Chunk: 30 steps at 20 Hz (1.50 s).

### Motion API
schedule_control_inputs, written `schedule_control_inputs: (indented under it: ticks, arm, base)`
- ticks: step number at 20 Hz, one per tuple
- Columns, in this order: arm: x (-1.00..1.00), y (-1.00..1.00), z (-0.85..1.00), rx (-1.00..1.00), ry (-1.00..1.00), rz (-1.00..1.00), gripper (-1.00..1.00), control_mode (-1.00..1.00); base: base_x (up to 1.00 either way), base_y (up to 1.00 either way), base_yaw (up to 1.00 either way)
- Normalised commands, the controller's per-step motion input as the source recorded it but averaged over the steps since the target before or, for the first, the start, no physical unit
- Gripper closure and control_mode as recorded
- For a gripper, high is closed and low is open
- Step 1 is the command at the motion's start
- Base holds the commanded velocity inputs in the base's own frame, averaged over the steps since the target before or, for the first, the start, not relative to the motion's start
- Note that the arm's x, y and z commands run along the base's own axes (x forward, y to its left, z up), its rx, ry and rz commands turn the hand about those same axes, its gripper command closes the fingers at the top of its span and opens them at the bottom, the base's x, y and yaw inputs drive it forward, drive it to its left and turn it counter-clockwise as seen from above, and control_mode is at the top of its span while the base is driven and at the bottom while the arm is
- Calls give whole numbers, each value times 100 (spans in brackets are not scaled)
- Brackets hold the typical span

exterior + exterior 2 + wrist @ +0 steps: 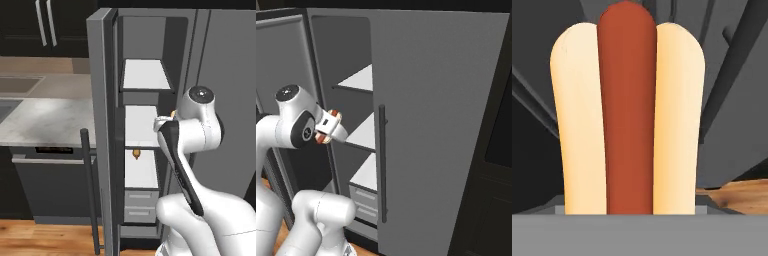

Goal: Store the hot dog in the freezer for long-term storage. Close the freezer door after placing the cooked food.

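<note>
- The hot dog (627,115) stands lengthwise straight out from the tool (628,212) in the hand view, its tan bun halves on either side of the red sausage, its near end sunk between the finger tips.
- In the right base view the tool (331,126) sits at the end of the white arm with the hot dog (332,118) clamped in it; bun ends and a bit of red show around the white hand. The tool is closed on the bun, no gap visible beside it.
- The hot dog is held in the air in front of the open freezer (353,125), at about the height of the middle shelf (363,132), not resting on any shelf.
- The freezer door (102,130) stands swung wide open to the left, its dark bar handle (90,190) facing the camera in the left base view.
- A tiny orange-brown item (136,153) lies at the edge of a lower white shelf, well below the tool.
- Pale grey drawers (140,205) sit under the shelves.
- The plain grey door (441,130) to the right is shut.
- A marble counter (45,120) lies left of the fridge.
</note>
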Motion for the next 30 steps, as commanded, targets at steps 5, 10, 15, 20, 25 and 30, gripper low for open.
schedule_control_inputs:
  ticks: [5, 10, 15, 20, 25, 30]
  arm:
    - [36, 0, 50, 3, -21, -7, 100, -100]
    - [26, 0, 31, 0, -13, 0, 100, -100]
    - [7, 0, 10, 0, -1, 0, 100, -100]
    - [17, 5, 29, 0, -5, 0, 100, -100]
    - [32, 3, 40, 0, -2, 0, 100, -100]
    - [25, 0, 18, 0, 0, 0, 100, -100]
  base:
    - [0, 0, 0]
    - [0, 0, 0]
    - [0, 0, 0]
    - [0, 0, 0]
    - [0, 0, 0]
    - [0, 0, 0]
